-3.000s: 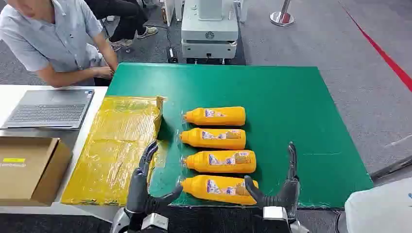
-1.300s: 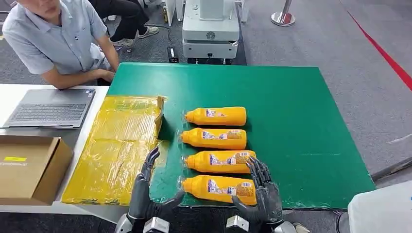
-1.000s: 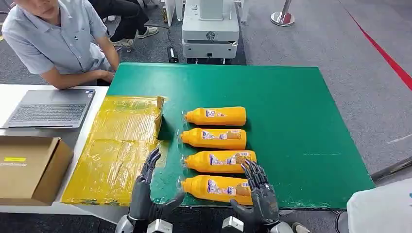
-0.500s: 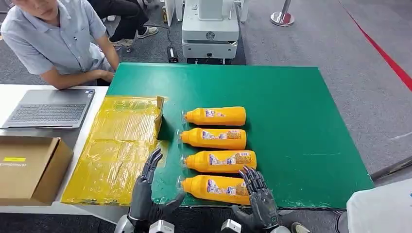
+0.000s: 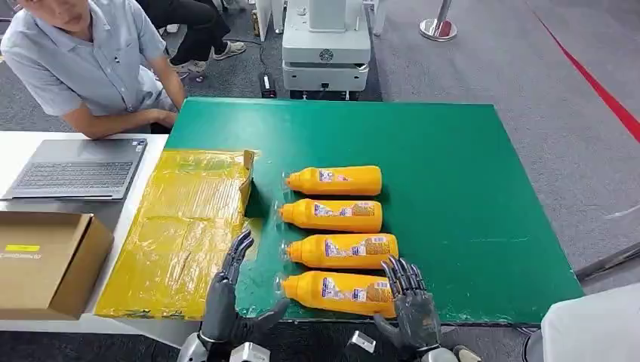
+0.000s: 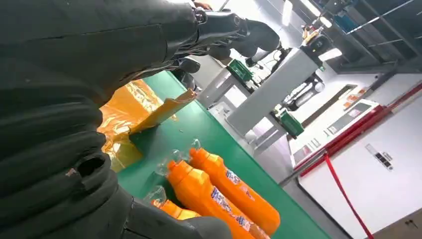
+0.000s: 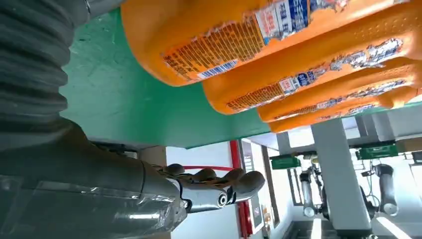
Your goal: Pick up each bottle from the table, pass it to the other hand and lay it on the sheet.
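Several orange bottles lie side by side on the green mat (image 5: 453, 173), caps pointing toward the yellow sheet (image 5: 181, 226). The nearest bottle (image 5: 336, 292) lies by the mat's front edge. My right hand (image 5: 411, 309) is at that bottle's base end, fingers spread and holding nothing. In the right wrist view the fingers (image 7: 214, 186) stay apart from the nearest bottle (image 7: 239, 35). My left hand (image 5: 230, 298) is raised open at the front edge, between the sheet and the bottle's cap. The left wrist view shows the bottles (image 6: 229, 191) and the sheet (image 6: 124, 107) beyond the hand (image 6: 224, 30).
A cardboard box (image 5: 45, 260) and a laptop (image 5: 79, 170) sit on the white table left of the sheet. A person (image 5: 90, 68) leans at the far left corner. A grey machine (image 5: 326, 45) stands behind the mat. The mat's right half is bare.
My right hand came down and turned at the nearest bottle's base end, then eased slightly right. The left hand has barely moved. The bottles lie as before.
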Action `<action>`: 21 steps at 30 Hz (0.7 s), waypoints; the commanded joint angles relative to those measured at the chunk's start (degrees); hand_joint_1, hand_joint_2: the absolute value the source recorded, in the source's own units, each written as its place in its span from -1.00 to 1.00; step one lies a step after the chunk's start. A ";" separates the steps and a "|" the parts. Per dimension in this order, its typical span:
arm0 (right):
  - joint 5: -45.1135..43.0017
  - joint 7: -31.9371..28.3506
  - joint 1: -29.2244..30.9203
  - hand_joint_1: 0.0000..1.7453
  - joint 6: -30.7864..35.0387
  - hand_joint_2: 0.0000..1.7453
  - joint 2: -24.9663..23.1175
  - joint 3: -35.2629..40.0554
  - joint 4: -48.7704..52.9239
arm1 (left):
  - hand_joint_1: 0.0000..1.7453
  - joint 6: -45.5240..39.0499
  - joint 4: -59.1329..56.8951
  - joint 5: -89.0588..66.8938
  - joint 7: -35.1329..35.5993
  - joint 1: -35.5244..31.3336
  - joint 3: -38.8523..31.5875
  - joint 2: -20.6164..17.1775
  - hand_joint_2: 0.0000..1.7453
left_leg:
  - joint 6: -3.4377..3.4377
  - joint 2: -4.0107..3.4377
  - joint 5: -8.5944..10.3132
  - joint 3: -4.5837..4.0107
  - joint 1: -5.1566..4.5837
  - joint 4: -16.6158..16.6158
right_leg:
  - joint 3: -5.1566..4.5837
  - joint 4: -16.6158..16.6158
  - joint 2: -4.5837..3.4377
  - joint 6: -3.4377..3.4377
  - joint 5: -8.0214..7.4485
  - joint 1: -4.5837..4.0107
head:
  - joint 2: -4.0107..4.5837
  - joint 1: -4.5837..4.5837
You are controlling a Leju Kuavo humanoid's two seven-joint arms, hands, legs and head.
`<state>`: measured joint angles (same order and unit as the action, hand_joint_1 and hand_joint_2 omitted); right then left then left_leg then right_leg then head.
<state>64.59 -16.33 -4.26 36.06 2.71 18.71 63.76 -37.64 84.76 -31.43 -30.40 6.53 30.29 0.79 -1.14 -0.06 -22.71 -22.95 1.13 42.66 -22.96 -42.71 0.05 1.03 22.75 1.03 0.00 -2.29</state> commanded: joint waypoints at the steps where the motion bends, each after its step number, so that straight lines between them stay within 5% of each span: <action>1: -0.01 1.27 1.41 -1.00 3.94 1.00 -0.70 -0.51 -0.49 | -1.00 -0.31 3.28 0.82 -0.01 -0.09 0.62 0.03 1.00 | 0.00 0.00 0.00 0.00 0.00 0.00 | 0.00 0.00 0.00 0.00 0.00 0.00 | 0.00 0.15; 21: -4.19 5.02 4.35 -1.00 2.10 1.00 1.09 4.23 -7.86 | -1.00 0.75 2.89 0.28 0.82 -0.51 1.05 -0.77 1.00 | 0.00 0.00 0.00 0.00 0.00 0.00 | 0.00 0.00 0.00 0.00 0.00 0.00 | 0.00 0.13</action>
<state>60.87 -11.65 -2.18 35.87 3.37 21.64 56.50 -37.03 86.38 -30.97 -29.97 7.46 30.36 -0.09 -1.14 -0.06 -22.71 -22.95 1.13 42.66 -22.96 -42.71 0.05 1.03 22.75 1.03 0.00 -2.16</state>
